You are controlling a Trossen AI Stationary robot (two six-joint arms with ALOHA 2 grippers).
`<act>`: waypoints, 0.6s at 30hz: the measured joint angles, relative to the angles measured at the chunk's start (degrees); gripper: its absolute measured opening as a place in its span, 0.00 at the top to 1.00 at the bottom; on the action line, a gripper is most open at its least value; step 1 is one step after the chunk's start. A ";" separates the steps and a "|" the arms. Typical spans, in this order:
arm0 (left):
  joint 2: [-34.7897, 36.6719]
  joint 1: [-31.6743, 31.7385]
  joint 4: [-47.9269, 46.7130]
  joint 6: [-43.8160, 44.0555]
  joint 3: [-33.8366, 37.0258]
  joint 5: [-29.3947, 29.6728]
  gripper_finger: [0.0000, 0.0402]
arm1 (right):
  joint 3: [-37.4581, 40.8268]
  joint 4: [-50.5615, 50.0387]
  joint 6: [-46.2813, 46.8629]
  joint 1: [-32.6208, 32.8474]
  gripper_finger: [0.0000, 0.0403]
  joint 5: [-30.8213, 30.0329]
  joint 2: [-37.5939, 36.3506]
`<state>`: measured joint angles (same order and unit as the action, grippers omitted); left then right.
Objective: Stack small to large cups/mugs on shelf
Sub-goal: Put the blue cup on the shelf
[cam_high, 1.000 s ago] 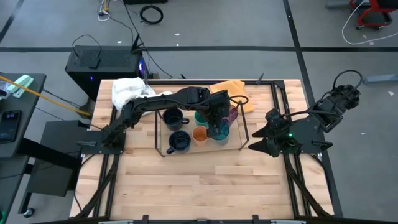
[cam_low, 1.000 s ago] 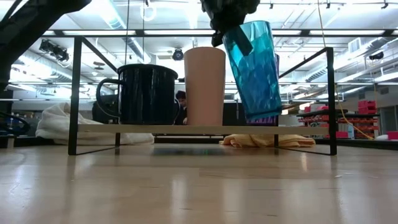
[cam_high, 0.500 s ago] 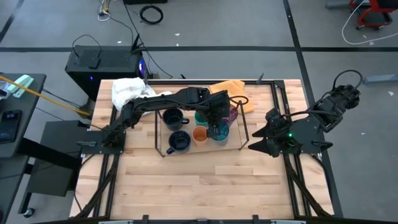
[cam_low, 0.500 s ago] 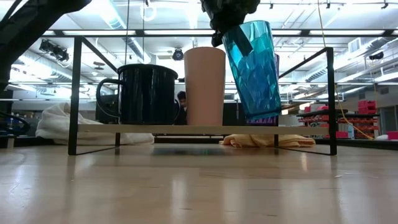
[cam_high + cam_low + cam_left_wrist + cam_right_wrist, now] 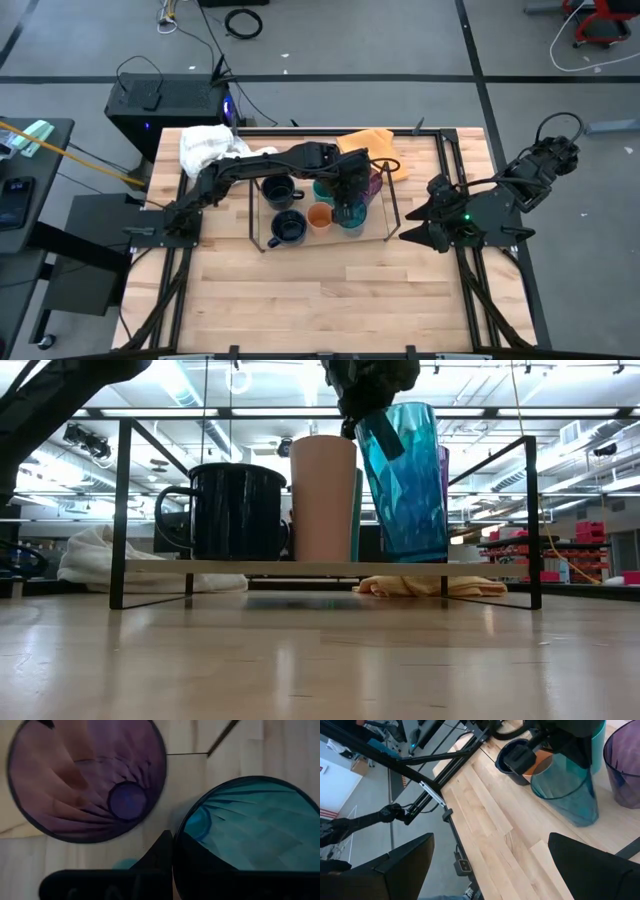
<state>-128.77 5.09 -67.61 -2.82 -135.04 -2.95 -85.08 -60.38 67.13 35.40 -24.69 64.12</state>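
My left gripper (image 5: 368,400) is shut on the patterned teal tumbler (image 5: 405,485), which stands tilted near the right end of the shelf (image 5: 300,568), its base down at the board. On the shelf beside it are the orange cup (image 5: 322,500), a navy mug (image 5: 235,510) and the purple tumbler (image 5: 85,780). From above I also see a second navy mug (image 5: 277,187) and the teal cup (image 5: 322,188). My right gripper (image 5: 490,870) waits open off the shelf's right end, above the table. My left gripper holds the teal tumbler by its rim (image 5: 177,840), one finger (image 5: 161,855) outside the wall and the other inside. The fingers come from above, slanting down. The tumbler leans below the gripper with its base (image 5: 585,817) at the shelf board.
Black wire rails (image 5: 122,510) stand at both ends of the shelf. A white cloth (image 5: 205,145) and an orange cloth (image 5: 365,142) lie at the table's far edge. The near half of the table (image 5: 320,300) is bare wood.
My left gripper has sunk slightly with the teal tumbler. The tumbler's base, which hung just above the board, has come down to it, and the tumbler has shifted a little toward the orange cup.
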 joint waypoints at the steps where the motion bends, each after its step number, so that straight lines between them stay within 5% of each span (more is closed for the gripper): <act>1: -0.20 -0.14 0.15 0.09 -0.07 0.14 0.97 | 0.00 0.01 -0.01 0.00 0.01 0.00 0.00; 18: -0.51 -0.05 0.28 -0.51 -0.02 1.97 0.91 | 0.00 -0.02 0.15 -0.02 0.01 0.00 0.02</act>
<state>-129.27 5.04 -67.33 -3.33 -135.06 -0.98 -85.08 -60.40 67.29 35.38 -24.69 64.14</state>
